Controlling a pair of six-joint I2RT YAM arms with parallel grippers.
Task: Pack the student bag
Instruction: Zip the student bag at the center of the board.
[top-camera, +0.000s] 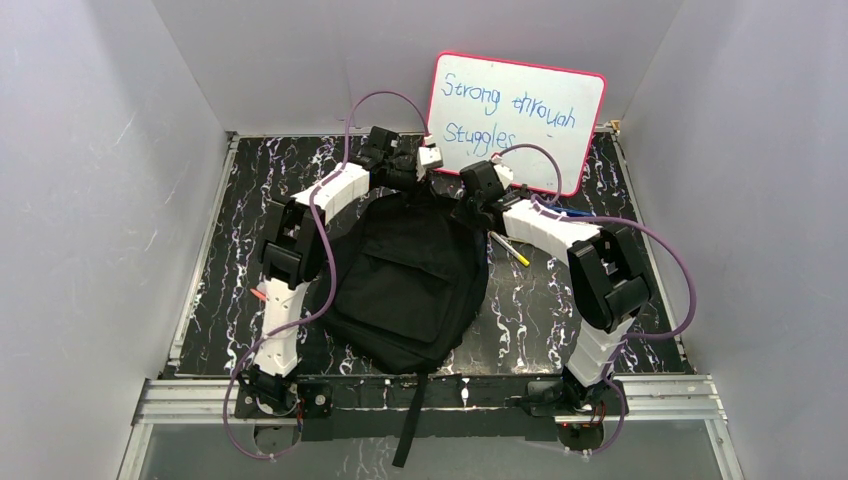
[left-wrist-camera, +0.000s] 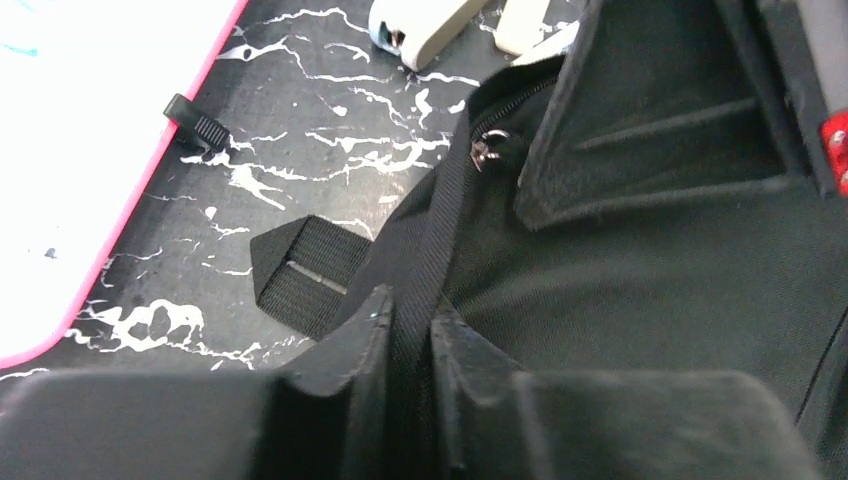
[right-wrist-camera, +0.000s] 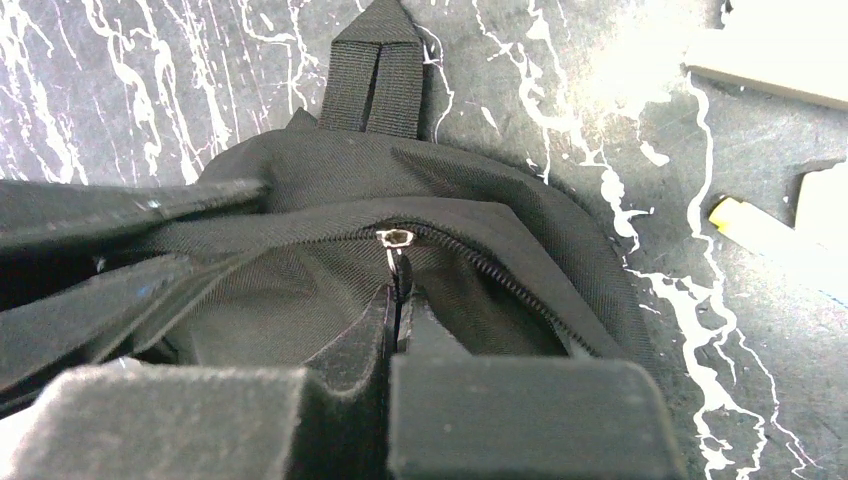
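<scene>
While claws (left-wrist-camera: 408, 312) (right-wrist-camera: 397, 302) pinch it, bag (top-camera: 405, 285) rests.

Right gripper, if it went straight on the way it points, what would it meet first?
Probably the small metal zip slider, whose pull the right gripper pinches, on the soft black fabric backpack; depth is unclear.

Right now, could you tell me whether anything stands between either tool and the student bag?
Nothing visible does. Both tools are on the student bag at its top end. The left tool pinches a black webbing strip beside the opening, and the right tool is shut on the zip pull.
</scene>
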